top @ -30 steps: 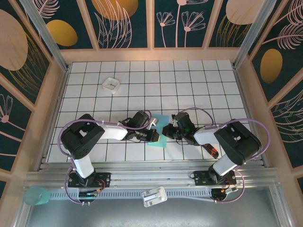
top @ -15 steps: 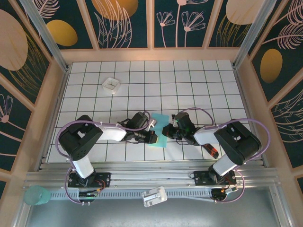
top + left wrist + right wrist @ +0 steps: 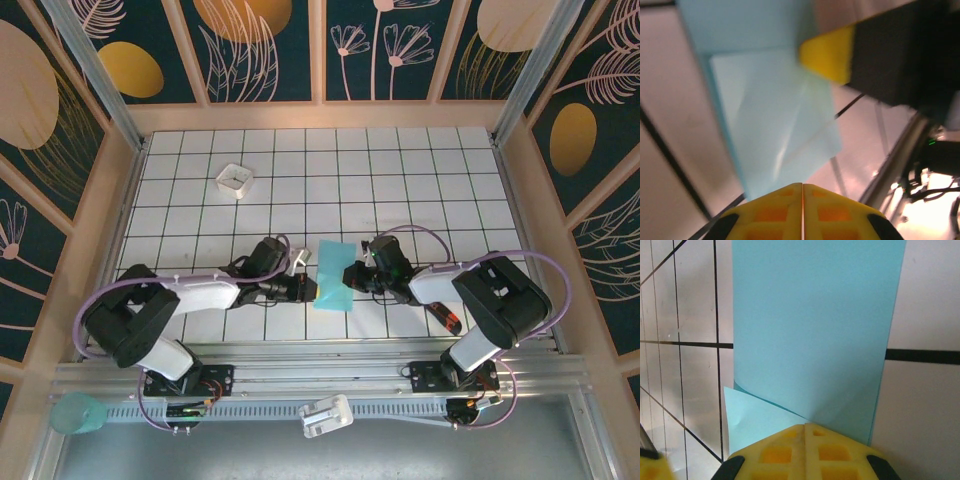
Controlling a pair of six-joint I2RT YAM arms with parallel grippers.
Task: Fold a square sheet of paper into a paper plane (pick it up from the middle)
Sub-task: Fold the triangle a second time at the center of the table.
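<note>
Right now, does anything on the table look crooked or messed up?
The blue paper is only partly folded. It lies slightly tilted against the grid lines, and a loose corner of the top layer pokes out past the layer below. Nothing looks torn or spilled.

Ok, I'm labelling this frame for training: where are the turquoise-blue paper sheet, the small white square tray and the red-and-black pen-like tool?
turquoise-blue paper sheet (image 3: 331,280), top view, middle of its upper face.
small white square tray (image 3: 234,180), top view, its bare floor.
red-and-black pen-like tool (image 3: 449,320), top view, its red part.
</note>
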